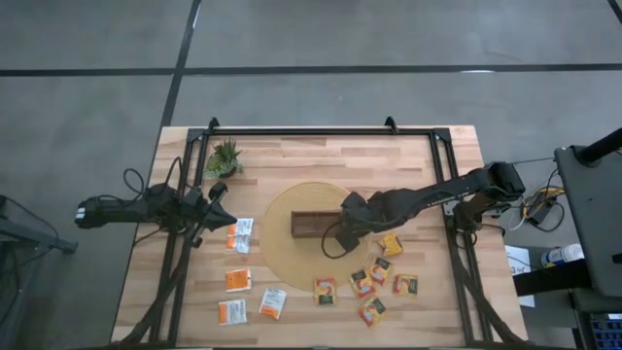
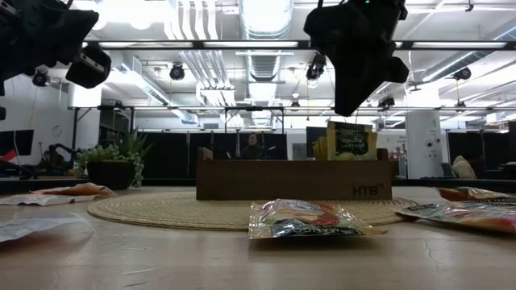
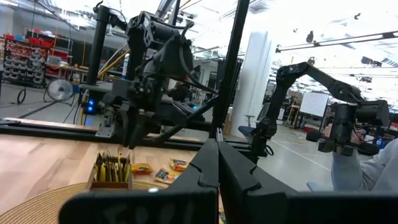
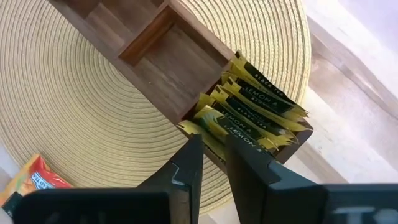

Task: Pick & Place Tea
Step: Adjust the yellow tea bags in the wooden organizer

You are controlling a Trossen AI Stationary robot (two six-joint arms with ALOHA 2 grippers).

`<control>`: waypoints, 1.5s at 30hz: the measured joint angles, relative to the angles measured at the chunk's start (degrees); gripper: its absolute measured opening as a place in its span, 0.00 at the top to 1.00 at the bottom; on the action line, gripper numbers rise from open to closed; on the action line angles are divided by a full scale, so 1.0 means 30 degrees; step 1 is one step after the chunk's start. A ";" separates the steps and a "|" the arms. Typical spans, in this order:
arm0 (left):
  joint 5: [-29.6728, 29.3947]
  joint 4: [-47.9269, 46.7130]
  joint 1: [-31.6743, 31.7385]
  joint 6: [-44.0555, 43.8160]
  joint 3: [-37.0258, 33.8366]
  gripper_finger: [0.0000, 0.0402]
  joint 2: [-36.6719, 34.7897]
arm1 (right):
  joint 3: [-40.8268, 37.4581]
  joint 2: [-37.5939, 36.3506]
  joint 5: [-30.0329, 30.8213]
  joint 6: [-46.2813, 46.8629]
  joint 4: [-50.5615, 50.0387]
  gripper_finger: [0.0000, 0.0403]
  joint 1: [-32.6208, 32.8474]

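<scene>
The wooden tray (image 1: 313, 224) sits on the round mat (image 1: 282, 255) mid-tabletop, yellow-green tea packets (image 4: 252, 115) upright in its right end compartment. The right gripper (image 4: 211, 163) hangs over that compartment, fingers nearly together and apparently gripping nothing, so it should probably lift straight up to avoid snagging them. The left gripper (image 1: 216, 192) waits clenched near the left edge.

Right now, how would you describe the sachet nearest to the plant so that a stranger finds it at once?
Start at the round woven mat in the table's middle, then look toward the plant side. Just off the mat's edge lies a white-and-orange sachet. It lies nearer the plant than the three other sachets on that side.
</scene>
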 joint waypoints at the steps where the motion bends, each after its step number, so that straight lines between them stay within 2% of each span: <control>1: 0.0004 -0.0005 -0.0001 -0.0005 0.0000 1.00 0.0005 | 0.0000 0.0000 0.0000 0.0124 -0.0002 0.83 -0.0001; 23: 0.0006 -0.0005 -0.0005 -0.0005 -0.0004 1.00 0.0001 | -0.0273 0.0065 0.1013 0.1305 -0.0015 0.83 -0.0306; 31: 0.0004 -0.0008 -0.0001 -0.0003 0.0000 1.00 0.0000 | -0.0702 0.0423 -0.0096 0.1882 0.0066 0.83 -0.0321; 45: 0.0000 -0.0005 -0.0006 -0.0005 -0.0005 1.00 0.0001 | -0.1046 0.0474 -0.0171 0.1081 0.1597 0.83 -0.0960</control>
